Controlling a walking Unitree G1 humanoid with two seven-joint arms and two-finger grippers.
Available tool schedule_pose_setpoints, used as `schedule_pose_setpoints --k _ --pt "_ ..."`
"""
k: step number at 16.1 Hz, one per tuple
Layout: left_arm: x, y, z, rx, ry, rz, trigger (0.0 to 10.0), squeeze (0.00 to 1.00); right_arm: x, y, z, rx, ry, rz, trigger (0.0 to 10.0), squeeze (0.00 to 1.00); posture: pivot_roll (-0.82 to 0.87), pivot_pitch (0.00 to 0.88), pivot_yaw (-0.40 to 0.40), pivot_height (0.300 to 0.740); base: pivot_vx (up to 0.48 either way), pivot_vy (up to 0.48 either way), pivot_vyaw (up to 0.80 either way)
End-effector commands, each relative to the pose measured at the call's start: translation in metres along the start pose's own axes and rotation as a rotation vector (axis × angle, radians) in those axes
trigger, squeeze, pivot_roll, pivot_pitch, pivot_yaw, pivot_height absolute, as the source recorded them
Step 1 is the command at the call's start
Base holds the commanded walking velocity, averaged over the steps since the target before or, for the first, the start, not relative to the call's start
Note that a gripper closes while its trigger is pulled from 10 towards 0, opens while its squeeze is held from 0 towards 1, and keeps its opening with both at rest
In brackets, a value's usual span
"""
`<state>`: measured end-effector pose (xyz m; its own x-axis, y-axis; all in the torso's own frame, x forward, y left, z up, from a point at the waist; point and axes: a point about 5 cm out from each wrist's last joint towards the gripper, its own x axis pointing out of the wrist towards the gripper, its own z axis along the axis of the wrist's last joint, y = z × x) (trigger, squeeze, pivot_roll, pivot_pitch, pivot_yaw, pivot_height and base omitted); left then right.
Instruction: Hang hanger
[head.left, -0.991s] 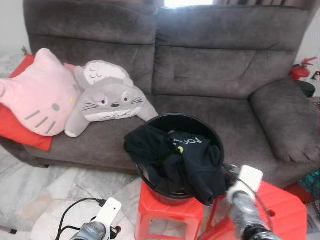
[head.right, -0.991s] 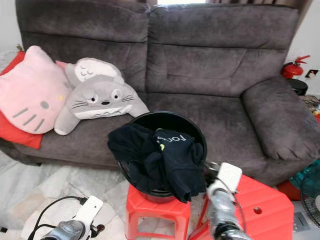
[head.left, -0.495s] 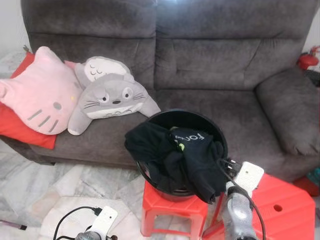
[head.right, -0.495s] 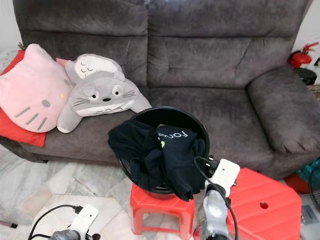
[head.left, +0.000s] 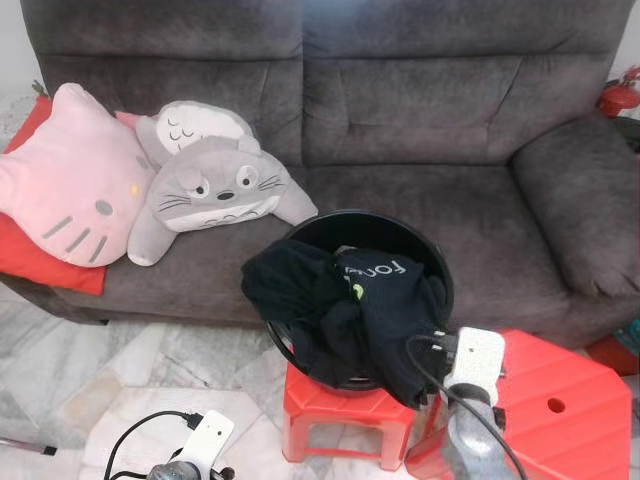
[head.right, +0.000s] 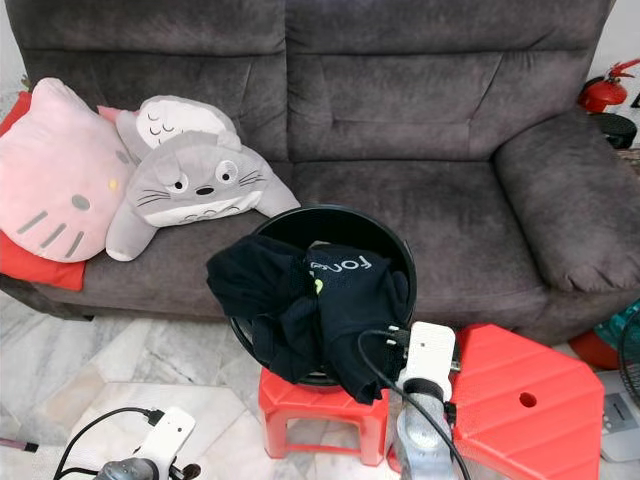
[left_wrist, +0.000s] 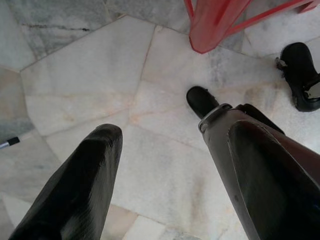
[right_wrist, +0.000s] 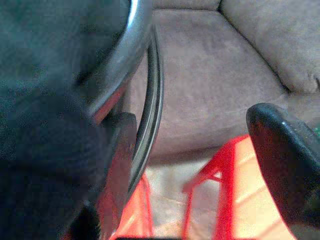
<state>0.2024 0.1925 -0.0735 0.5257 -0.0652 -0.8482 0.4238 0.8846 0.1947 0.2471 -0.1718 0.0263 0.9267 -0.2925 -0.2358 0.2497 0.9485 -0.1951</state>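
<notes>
My right jaws (right_wrist: 200, 145) stand apart with nothing between them, just at the near right side of the black bucket (head.left: 300, 232). One finger (right_wrist: 122, 150) lies close beside the bucket's rim, where the bucket's broad black handle runs along it, and the black clothes (head.left: 350, 310) hang over that edge right by the same finger; I cannot tell whether it touches them. The other finger (right_wrist: 280, 150) is out in free air, with sofa (head.left: 420, 120) seat beyond it.

The bucket sits on a red stool (head.left: 340, 420), clothes heaped in it and spilling over its front rim. A second, wider red stool (head.left: 560, 390) stands just beside on my right, so my right arm (head.left: 470, 440) reaches in over its left part. The sofa's front edge lies close behind the bucket. Open marble floor (head.left: 80, 350) spreads to my left.

I cannot make out the hanger among the dark cloth, so I cannot place it relative to my jaws.

My left jaws (left_wrist: 160, 145) hang low over the floor, apart and holding nothing, near a red stool leg (left_wrist: 215, 25).
</notes>
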Motion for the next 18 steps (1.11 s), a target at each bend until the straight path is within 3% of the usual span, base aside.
schedule_pose_setpoints --k 1,3,6,9,18 --pt "-0.001 -0.001 -0.006 0.007 0.015 -0.006 10.0 0.0 -0.006 -0.001 0.001 -0.087 0.029 0.026 10.0 0.0 -0.15 0.102 0.042 0.74 0.0 0.0 0.0" --pt "0.0 -0.003 -0.002 0.009 0.01 -0.009 10.0 0.0 -0.016 -0.012 0.013 -0.134 -0.031 0.055 10.0 0.0 -0.16 0.077 0.036 0.74 0.0 0.0 0.0" --pt "0.001 -0.003 0.004 0.017 0.0 -0.013 10.0 0.0 -0.036 -0.018 0.042 0.017 -0.23 0.071 10.0 0.0 -0.18 0.05 0.035 0.74 0.0 0.0 0.0" --pt "0.002 -0.003 0.013 0.025 -0.016 -0.01 10.0 0.0 -0.044 -0.023 0.044 0.047 -0.247 0.07 10.0 0.0 -0.19 0.033 0.036 0.74 0.0 0.0 0.0" --pt "0.004 0.004 0.042 0.011 -0.069 0.038 10.0 0.0 -0.004 -0.035 0.064 0.08 -0.294 0.009 10.0 0.0 -0.21 0.0 0.025 0.74 0.0 0.0 0.0"
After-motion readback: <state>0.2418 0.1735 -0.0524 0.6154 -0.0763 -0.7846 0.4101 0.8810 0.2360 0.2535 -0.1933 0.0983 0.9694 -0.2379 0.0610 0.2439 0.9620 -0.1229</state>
